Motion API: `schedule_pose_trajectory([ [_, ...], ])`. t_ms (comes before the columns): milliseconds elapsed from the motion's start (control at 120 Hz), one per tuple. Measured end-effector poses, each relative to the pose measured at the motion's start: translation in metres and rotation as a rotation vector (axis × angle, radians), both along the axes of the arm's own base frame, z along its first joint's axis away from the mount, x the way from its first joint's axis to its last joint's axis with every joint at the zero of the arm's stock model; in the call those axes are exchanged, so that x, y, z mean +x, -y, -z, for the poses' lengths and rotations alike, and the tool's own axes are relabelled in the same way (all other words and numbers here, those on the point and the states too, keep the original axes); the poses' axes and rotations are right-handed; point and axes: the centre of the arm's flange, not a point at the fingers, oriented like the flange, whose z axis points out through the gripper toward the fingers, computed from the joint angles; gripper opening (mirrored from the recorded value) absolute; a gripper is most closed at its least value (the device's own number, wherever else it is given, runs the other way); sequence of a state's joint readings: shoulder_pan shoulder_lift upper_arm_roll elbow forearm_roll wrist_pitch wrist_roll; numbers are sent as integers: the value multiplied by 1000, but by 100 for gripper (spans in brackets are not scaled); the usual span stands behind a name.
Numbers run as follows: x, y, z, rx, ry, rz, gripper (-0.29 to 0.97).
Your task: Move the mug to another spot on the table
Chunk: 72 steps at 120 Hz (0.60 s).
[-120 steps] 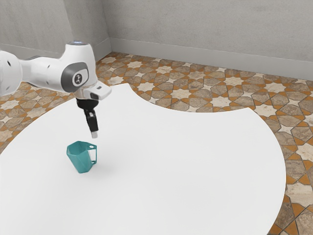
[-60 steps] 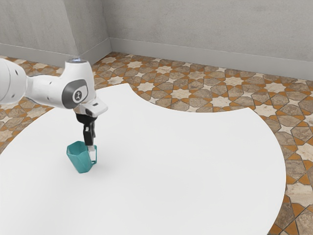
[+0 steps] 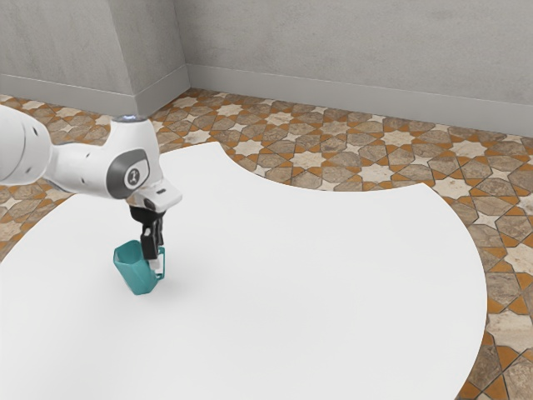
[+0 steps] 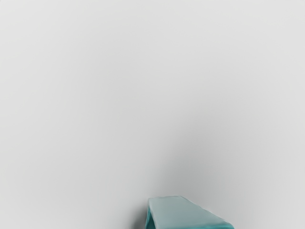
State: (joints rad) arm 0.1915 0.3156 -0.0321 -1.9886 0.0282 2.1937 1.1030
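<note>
Exterior view showed the teal mug (image 3: 136, 268) standing on the white round desk (image 3: 316, 275), well toward the exterior view's left, its opening up and its handle turned to the exterior view's right. The white arm (image 3: 83, 171) reached in from the left, with the black tool (image 3: 154, 257) pointing down at the mug's rim on the handle side. Whether the tool was open or closed on the mug could not be told. A patterned tile floor (image 3: 350, 150) lay beyond the desk. Wrist view showed a blurred teal piece of the mug (image 4: 183, 214) just under the hand, with bare desk (image 4: 143, 95) around it.
</note>
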Motion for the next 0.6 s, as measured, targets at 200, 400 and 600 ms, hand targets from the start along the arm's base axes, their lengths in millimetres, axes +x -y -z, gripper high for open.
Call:
schedule_pose_trajectory([
  [200,1,-3,6,0,-5,-42,66],
  [400,4,0,9,5,-6,-81,66],
  [600,4,0,19,7,-20,-112,66],
])
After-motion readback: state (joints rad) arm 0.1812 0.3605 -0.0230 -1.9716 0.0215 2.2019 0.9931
